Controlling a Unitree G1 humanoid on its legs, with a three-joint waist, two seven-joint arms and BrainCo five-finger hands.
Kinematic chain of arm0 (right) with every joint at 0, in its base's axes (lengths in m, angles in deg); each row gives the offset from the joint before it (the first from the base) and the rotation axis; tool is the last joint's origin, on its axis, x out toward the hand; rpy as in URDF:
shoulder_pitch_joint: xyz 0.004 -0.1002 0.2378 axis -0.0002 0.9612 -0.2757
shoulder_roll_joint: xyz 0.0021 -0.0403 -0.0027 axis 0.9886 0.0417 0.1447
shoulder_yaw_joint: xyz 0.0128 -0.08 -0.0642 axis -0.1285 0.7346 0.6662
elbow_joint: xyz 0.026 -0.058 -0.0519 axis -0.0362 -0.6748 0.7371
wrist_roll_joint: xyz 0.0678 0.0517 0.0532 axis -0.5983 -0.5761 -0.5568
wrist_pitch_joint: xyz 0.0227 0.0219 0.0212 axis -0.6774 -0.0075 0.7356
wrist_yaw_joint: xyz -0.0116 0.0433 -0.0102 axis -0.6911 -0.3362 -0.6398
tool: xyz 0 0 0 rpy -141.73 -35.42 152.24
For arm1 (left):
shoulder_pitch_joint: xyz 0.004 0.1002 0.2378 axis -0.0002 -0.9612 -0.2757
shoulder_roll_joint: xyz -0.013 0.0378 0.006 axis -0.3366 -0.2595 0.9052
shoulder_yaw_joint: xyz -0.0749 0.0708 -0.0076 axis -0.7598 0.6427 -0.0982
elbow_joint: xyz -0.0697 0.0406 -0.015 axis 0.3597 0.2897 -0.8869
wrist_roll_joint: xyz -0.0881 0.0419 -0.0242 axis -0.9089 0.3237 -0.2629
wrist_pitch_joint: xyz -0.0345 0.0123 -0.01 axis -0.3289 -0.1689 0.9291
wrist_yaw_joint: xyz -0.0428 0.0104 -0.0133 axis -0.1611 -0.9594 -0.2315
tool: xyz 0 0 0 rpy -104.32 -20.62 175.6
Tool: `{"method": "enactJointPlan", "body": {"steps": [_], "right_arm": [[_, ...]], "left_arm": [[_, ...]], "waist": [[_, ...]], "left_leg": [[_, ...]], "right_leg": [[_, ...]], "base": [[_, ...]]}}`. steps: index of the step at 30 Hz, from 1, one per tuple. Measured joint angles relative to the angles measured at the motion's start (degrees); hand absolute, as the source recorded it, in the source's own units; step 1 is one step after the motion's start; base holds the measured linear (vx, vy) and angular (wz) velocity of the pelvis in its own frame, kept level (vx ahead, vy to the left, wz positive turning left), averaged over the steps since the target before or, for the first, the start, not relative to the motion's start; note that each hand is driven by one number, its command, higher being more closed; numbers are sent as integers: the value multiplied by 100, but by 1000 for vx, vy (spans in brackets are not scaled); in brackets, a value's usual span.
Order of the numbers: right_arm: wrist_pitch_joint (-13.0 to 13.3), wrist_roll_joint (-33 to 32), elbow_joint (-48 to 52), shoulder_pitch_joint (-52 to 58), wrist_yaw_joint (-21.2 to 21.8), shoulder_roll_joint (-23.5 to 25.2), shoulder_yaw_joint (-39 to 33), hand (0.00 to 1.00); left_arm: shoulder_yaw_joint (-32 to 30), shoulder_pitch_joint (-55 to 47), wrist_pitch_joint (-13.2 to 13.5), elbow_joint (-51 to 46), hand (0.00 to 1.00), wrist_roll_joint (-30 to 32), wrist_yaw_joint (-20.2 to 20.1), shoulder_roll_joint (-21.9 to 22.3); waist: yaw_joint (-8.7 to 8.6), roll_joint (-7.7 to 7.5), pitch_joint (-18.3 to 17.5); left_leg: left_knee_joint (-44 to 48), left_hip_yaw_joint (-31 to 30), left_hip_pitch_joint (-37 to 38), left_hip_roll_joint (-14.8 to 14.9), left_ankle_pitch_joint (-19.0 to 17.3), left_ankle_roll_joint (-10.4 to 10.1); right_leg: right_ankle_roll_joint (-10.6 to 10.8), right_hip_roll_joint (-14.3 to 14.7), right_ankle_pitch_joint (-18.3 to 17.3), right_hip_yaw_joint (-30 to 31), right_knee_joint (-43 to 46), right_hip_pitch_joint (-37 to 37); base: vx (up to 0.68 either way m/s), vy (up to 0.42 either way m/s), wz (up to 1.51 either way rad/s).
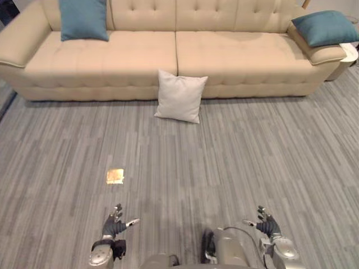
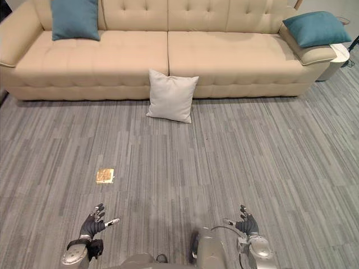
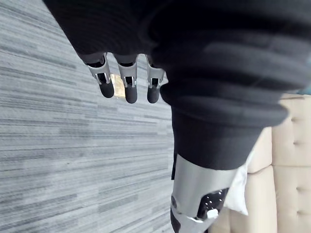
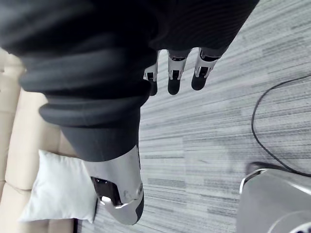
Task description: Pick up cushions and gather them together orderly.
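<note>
The eye views take in the whole sofa (image 1: 168, 61), far ahead of both hands. The left teal cushion (image 1: 84, 19) stands against its backrest, ahead and to the left of the left hand (image 1: 115, 227). The right teal cushion (image 1: 325, 27) lies on the armrest, ahead and to the right of the right hand (image 1: 267, 226). The white cushion (image 1: 180, 96) stands on the floor (image 1: 252, 162) and leans on the sofa's front at the seam between the seats, well ahead and between the two hands.

The wrist views give the close look. The left one shows its fingers (image 3: 127, 85) straight and spread over the floor, the thumb (image 3: 194, 189) out to the side, and the hand holding nothing. The right one shows the same: fingers (image 4: 174, 77) apart, thumb (image 4: 116, 189) away from them, hand empty. Past each thumb a part of the white cushion and a strip of sofa show.

A small yellow patch (image 1: 115, 176) lies on the floor just ahead of the left hand, and it peeks out behind that hand's fingers in its wrist view. A white table (image 1: 349, 56) sits at the sofa's end, beyond the right teal cushion. Grey plank floor stretches between the hands and the white cushion.

Both hands hang low and well apart, with fingers pointing forward toward the sofa and touching nothing.
</note>
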Motion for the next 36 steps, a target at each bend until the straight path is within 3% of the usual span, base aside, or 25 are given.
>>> {"method": "enactJointPlan", "body": {"steps": [1, 2, 3, 5, 6, 7, 9, 11, 12, 13, 14, 15, 16, 17, 18, 21, 23, 26, 28, 30, 31, 32, 33, 34, 36], "right_arm": [[0, 5, 11, -14, 1, -30, -11, 0], [13, 14, 76, -84, 2, -21, -10, 0], [16, 47, 172, -161, 9, -59, -5, 0], [13, 46, 175, -199, 0, -96, 33, 0], [20, 39, 171, -219, -10, -64, 39, 0], [29, 37, 178, -234, -15, -60, 38, 0], [40, 24, 189, -352, -72, -84, 27, 0], [39, -15, 146, -490, -143, -96, -19, 0], [36, -20, 109, -522, -161, -86, -40, 0], [38, -23, 35, -520, -188, -106, -43, 0], [28, -23, -28, -473, -223, -114, -38, 0], [24, -23, -58, -433, -231, -85, -32, 0], [18, -21, -88, -379, -217, 10, -17, 0], [21, -20, -80, -280, -218, 19, -24, 0], [18, -19, -84, -273, -218, 11, -29, 0], [17, -18, -174, -267, -207, 133, -11, 0], [20, -17, -196, -220, -209, 167, 104, 0], [44, -1, -182, -278, -206, 165, 254, 0], [45, 7, -176, -274, -210, 162, 243, 0], [13, 59, -178, -128, -208, 163, 245, 0], [10, 66, -177, -37, -204, 185, 252, 0], [4, 68, -200, 90, -205, 128, 230, 0], [-21, 71, -201, 75, -205, 92, 230, 0], [-3, 72, -82, 83, -194, 67, 226, 0], [7, 116, 60, 40, -131, 53, 245, 0]], "left_arm": [[2, 30, 0, 12, 0, -2, 3, 74], [12, 44, 5, 4, 0, -1, -8, 92], [3, 55, 2, 14, 0, -2, -4, 185], [-36, 28, 4, 81, 0, -3, -1, 278], [-48, 28, -1, 165, 0, -6, -3, 279], [-49, 27, 1, 163, 0, -8, -3, 281], [-55, 35, 14, 147, 0, -9, -3, 266], [-56, 68, 9, 154, 0, -9, -2, 273], [-57, 83, 8, 158, 0, -9, -1, 274], [-49, 80, 2, 164, 0, -10, 2, 303], [-47, 17, 3, 177, 0, -11, 6, 315], [-52, 12, 2, 252, 0, -15, 18, 297], [-59, 50, -12, 364, 0, -16, 44, 266], [-58, 131, -8, 344, 0, -13, 35, 299], [-55, 155, -6, 336, 0, -13, 27, 334], [-49, 123, -61, 398, 0, -14, 31, 281], [-37, 58, -102, 383, 0, -15, 74, 276], [-37, 61, -96, 377, 0, -24, 128, 235], [-38, 88, -94, 377, 0, -74, 125, 195], [-21, 65, -95, 387, 0, -68, 126, 181], [-17, 21, -95, 387, 0, -66, 126, 157], [-23, 31, -100, 541, 0, -57, 124, 229], [-20, 39, -121, 578, 0, -56, 124, 282], [-9, 32, -97, 562, 0, -53, 116, 315], [-28, 92, -87, 560, 0, -53, 117, 382]], "waist": [[7, 111, 18], [39, 146, 42], [28, 241, 115], [126, 297, 262], [235, 266, 311], [277, 190, 356], [366, 14, 414], [379, 16, 460], [409, -16, 480], [514, -12, 478], [560, 89, 433], [577, 73, 423], [604, -70, 333], [544, -129, 296], [518, -118, 290], [501, -272, 377], [441, -159, 401], [325, -20, 392], [260, 4, 401], [190, -109, 375], [205, -222, 337], [169, -193, 315], [181, -81, 276], [146, 3, 218], [168, 76, 246]], "left_leg": [[237, -7, -49, 130, -9, -89], [805, 36, -304, 219, 136, -367], [2221, 208, -877, 433, 702, -636], [3747, 471, -1409, 909, 1539, -534], [4693, 770, -1735, 1210, 1240, -121], [4832, 860, -1862, 1244, 1149, -52], [4475, 1148, -2656, 1230, 911, 97], [3171, 1080, -3257, 1021, 933, 65], [2567, 983, -3360, 884, 981, -5], [1224, 685, -3393, 638, 1278, -315], [242, 384, -3412, 569, 1682, -393], [404, 307, -3422, 539, 2136, -245], [842, 238, -3554, 333, 2207, 116], [1175, 243, -3666, 221, 1892, 352], [1310, 247, -3683, 178, 1755, 408], [1400, 449, -2781, -158, 1007, 614], [1022, 478, -1797, -177, 792, 678], [347, 493, -972, -87, 793, 670], [73, 514, -585, -19, 757, 530], [-7, 499, -162, -18, 475, 71], [-3, 476, -39, -68, 391, -63], [75, 371, 200, -29, 249, -240], [162, 359, 208, 113, 277, -325], [649, 284, 26, 285, 361, -476], [2144, 180, -631, 622, 732, -672]], "right_leg": [[-18, 47, -161, -69, 192, 23], [-83, 35, -412, -129, 328, 43], [-122, 84, -661, -195, 239, 325], [-179, 262, -799, -192, -177, 1029], [-215, 361, -865, -79, -562, 1737], [-215, 359, -882, -19, -711, 1990], [-165, 276, -966, 180, -1421, 2777], [-32, 171, -1050, 218, -1657, 3080], [45, 113, -1109, 239, -1689, 3167], [193, 33, -1223, 295, -1797, 3376], [359, 60, -1403, 381, -1936, 3626], [426, 44, -1539, 406, -1948, 3770], [423, -155, -1735, 451, -1749, 3829], [404, -328, -1818, 483, -1185, 3621], [408, -391, -1820, 531, -742, 3459], [973, -943, -1156, 975, 2881, 2188], [643, -956, -1514, 623, 3867, 1666], [406, -759, -1849, -123, 2899, 1046], [432, -485, -1655, -326, 1232, 609], [297, -189, -560, -246, -554, 446], [259, -178, -139, -155, -815, 451], [-152, -154, 439, 22, -396, 431], [-178, -97, 408, -33, -173, 367], [-223, -11, -25, -127, -77, 417], [-309, 209, -303, -182, -158, 662]], "base": [[602, -177, 41], [610, -201, 15], [623, -221, 19], [571, -174, -5], [620, -151, -28], [717, -146, -31], [637, -36, -20], [501, 73, -22], [505, 153, -40], [532, 224, -55], [539, 256, -54], [565, 291, -31], [600, 280, 7], [618, 265, 22], [643, 266, 21], [638, 266, -8], [621, 161, -4], [504, 51, -1], [630, -44, 18], [622, -128, 35], [624, -196, 38], [499, -162, 19], [576, -219, 26], [515, -207, 1], [504, -235, 5]]}}
